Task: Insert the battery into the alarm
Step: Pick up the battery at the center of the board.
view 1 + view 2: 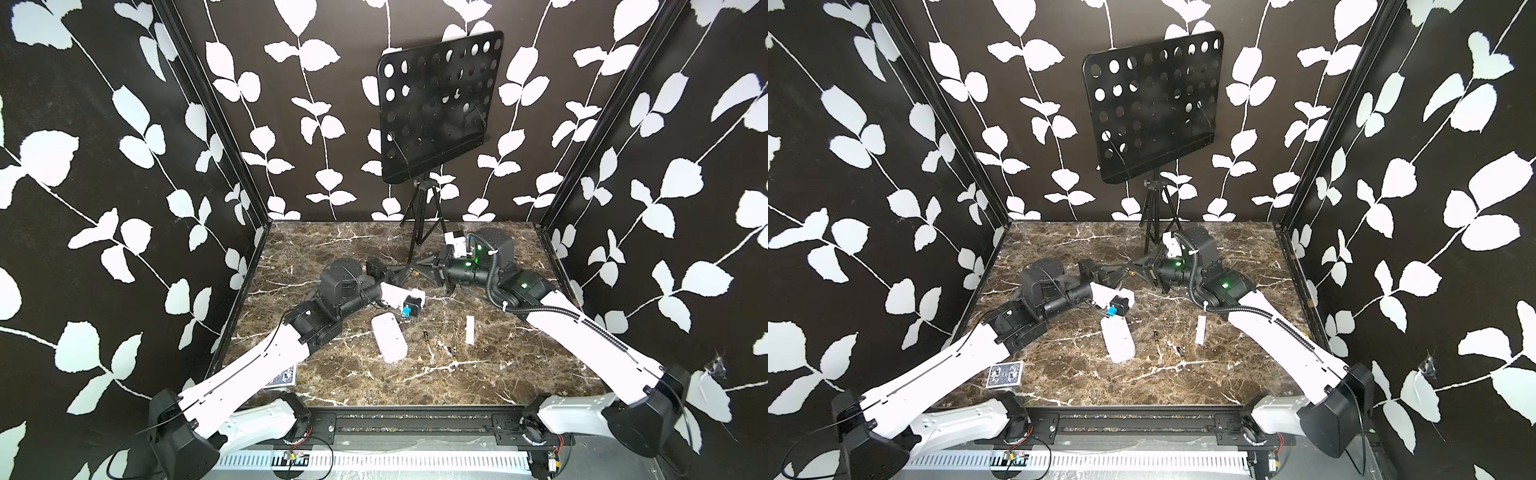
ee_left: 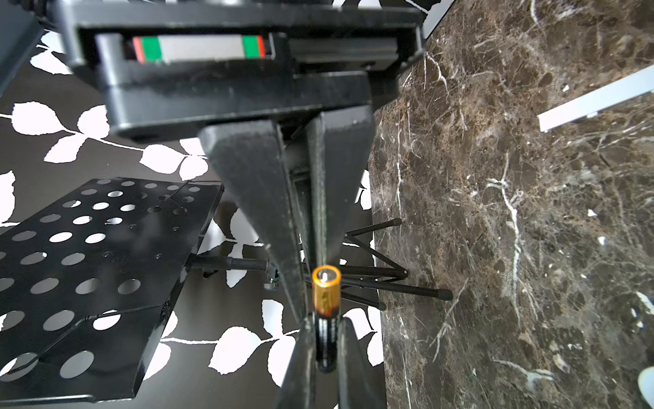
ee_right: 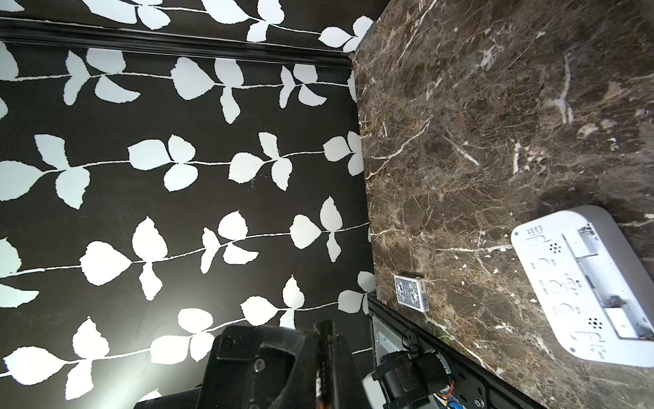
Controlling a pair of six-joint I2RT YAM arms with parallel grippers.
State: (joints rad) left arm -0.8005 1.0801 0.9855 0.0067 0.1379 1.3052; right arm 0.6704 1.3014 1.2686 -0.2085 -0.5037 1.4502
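The battery [image 2: 326, 294], black with a copper-orange end, hangs in the air over the middle of the table, seen as an orange dot in both top views [image 1: 415, 273] [image 1: 1131, 274]. My left gripper [image 2: 325, 329] is shut on its black end. My right gripper [image 3: 326, 340] faces the left one tip to tip but is not shut on the orange end. The alarm [image 1: 388, 338] [image 1: 1118, 338] lies face down in front of the grippers. Its open battery bay [image 3: 601, 276] faces up.
A narrow white strip [image 1: 470, 330] and two small dark sticks [image 1: 426, 334] [image 1: 451, 351] lie right of the alarm. A blue-patterned card box [image 1: 1005, 374] sits at the front left. A black music stand [image 1: 436, 108] rises at the back, its tripod legs [image 1: 419, 232] just behind the grippers.
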